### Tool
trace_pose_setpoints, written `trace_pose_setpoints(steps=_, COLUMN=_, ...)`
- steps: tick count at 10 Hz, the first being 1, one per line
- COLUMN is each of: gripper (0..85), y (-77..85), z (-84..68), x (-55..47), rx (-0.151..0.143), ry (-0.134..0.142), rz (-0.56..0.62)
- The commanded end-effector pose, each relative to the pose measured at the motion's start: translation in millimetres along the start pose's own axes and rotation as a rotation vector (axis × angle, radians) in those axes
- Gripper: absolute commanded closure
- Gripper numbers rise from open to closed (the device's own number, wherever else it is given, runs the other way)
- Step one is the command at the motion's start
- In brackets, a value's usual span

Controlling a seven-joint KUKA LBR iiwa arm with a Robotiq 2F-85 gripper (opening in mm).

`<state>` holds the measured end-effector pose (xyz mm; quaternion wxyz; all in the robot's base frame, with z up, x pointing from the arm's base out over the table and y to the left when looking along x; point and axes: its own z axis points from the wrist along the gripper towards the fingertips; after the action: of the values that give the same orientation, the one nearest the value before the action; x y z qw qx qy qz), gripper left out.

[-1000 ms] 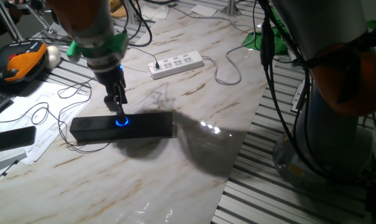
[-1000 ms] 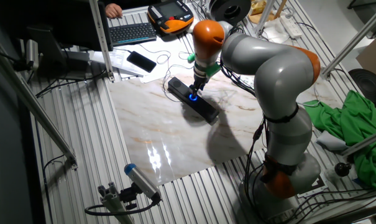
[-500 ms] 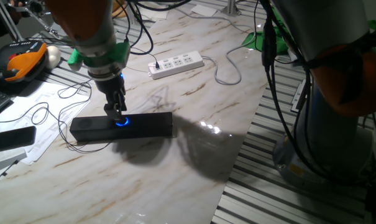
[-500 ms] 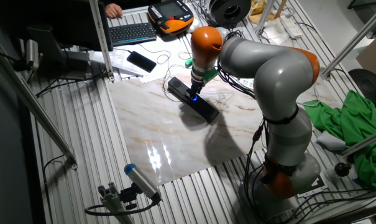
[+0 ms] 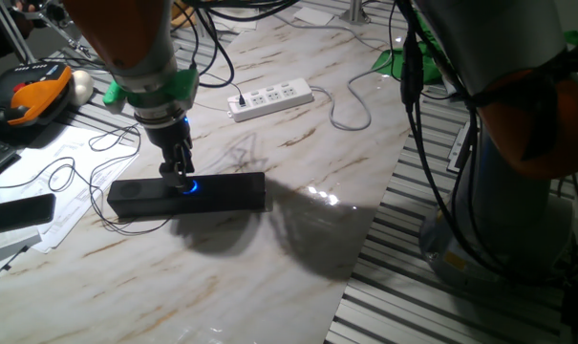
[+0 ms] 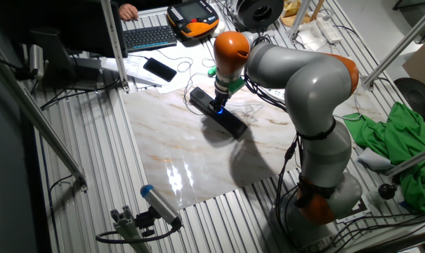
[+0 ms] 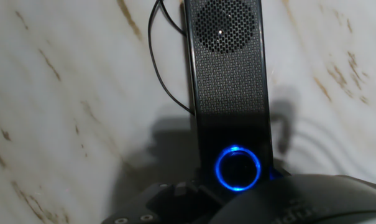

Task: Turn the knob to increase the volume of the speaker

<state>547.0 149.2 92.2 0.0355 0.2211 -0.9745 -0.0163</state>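
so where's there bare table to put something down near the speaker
The widest bare patch is the marble top in front of the speaker, out to its near edge. Another lies between the speaker and the white power strip. It is crowded left of the speaker: thin cables, papers and a black smartphone. The gripper hangs at the knob.

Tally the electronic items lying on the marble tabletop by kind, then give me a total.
Speaker, with its blue-lit knob: 1
White power strip: 1
Total: 2
The pincer sits at the knob and is not counted.
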Motion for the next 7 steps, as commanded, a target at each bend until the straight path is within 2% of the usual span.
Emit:
trace_pose_setpoints(steps=1, gripper=34.0, y=0.0, z=0.3, x=-0.2, rx=-0.002, ry=-0.001, rz=0.001)
trace_pose_setpoints(steps=4, gripper=34.0, y=-1.1, z=7.6, x=-2.8, rx=-0.008, ry=-0.009, rz=0.005)
trace_pose_setpoints(steps=7, gripper=34.0, y=-2.2, z=7.7, x=-3.4, rx=-0.01, ry=-0.008, rz=0.002)
